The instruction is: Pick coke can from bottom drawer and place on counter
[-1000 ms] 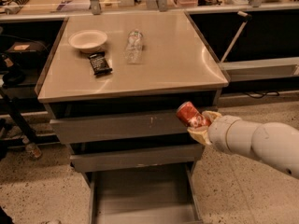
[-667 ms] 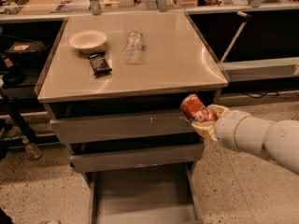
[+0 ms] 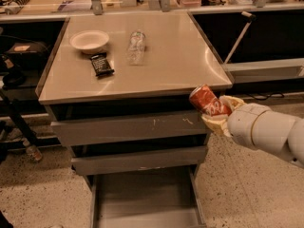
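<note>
Beside the counter (image 3: 166, 65) corner, the pincer (image 3: 216, 118) grips the tilted coke can (image 3: 207, 100), lettering unreadable.

A single camera covers the scene. It looks from in front of the cabinet and from above, tilted down. It faces the front edge of the worktop (image 3: 175, 65), with the back edge farthest away. The range is middling: all four corners show, while the open bottom drawer (image 3: 147, 198) is cut off by the lower frame edge. The arm enters from the right. The gripper (image 3: 216, 113), jaws clamped on the coke can (image 3: 209, 101), sits just beside the front-right corner.
</note>
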Controlling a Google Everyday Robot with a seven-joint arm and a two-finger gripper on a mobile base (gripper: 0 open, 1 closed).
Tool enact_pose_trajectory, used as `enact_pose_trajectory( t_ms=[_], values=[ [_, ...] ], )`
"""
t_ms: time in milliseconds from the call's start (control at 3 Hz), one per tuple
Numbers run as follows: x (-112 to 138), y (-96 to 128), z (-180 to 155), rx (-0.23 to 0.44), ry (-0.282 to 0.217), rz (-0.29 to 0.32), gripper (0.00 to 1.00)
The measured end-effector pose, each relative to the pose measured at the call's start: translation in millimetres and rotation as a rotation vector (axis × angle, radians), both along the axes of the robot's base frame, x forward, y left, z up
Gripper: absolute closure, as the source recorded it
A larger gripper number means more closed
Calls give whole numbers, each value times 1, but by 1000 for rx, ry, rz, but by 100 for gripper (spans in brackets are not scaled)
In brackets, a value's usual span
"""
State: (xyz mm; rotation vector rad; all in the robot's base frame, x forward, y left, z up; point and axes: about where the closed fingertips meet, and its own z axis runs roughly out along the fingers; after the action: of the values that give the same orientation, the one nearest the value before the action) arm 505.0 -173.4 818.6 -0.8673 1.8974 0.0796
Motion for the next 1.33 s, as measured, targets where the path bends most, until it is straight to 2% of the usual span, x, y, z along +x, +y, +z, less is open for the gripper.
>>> enact_pose_trajectory(
  t_ms=[667, 1000, 1333],
  values=[
    [61, -11, 68, 4, -119, -14, 100],
    [100, -4, 78, 15, -132, -6, 100],
    [103, 7, 79, 15, -134, 11, 100]
  ],
)
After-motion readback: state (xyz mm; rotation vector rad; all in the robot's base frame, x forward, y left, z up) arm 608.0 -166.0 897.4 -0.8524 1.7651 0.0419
